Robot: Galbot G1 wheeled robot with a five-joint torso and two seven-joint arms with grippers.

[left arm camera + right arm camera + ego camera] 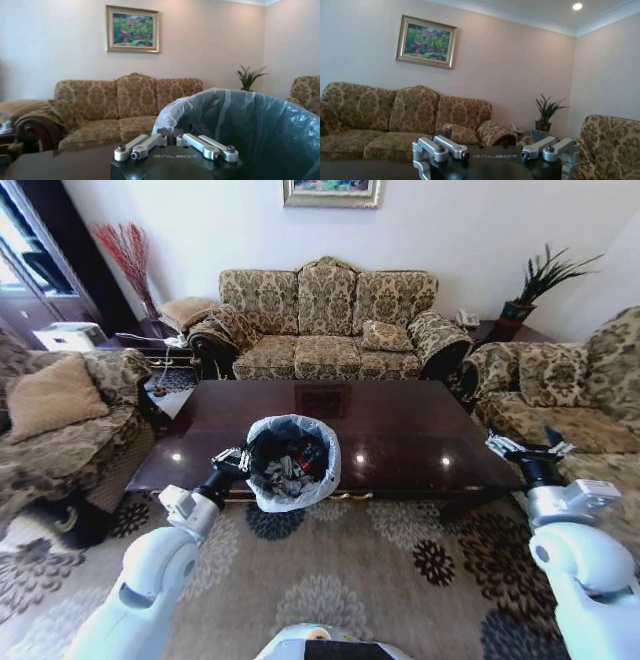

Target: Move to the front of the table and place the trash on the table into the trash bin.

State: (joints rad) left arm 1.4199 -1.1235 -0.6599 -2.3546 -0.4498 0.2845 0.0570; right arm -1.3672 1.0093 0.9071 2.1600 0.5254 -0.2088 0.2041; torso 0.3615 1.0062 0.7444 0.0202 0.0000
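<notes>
Table (pixel 400 430): dark glossy top, set between 3 patterned sofas; top bare apart from light reflections.

Bin (pixel 292 462): black, lined with a pale bag (pixel 235 112) folded over the rim; held at the near edge of the table, toward the robot's left, in the head view. The trash (pixel 288 470) lies inside it as a heap of small whitish and dark scraps; single pieces cannot be told apart.

Left gripper (pixel 238 461): at the bin's left rim, fingers pressed together on the bag-covered rim; in the left wrist view the linkage (pixel 176 144) sits drawn in against the bag.

Right gripper (pixel 528 447): above the table's near right corner, fingers spread wide, holding nothing; the right wrist view shows the 2 finger bases (pixel 440 148) well apart.

Surroundings: sofa (pixel 330 320) behind the table, framed painting (pixel 132 29) on the wall above it, potted plant (pixel 535 285) at far right, floral carpet (pixel 350 570) under the table.
</notes>
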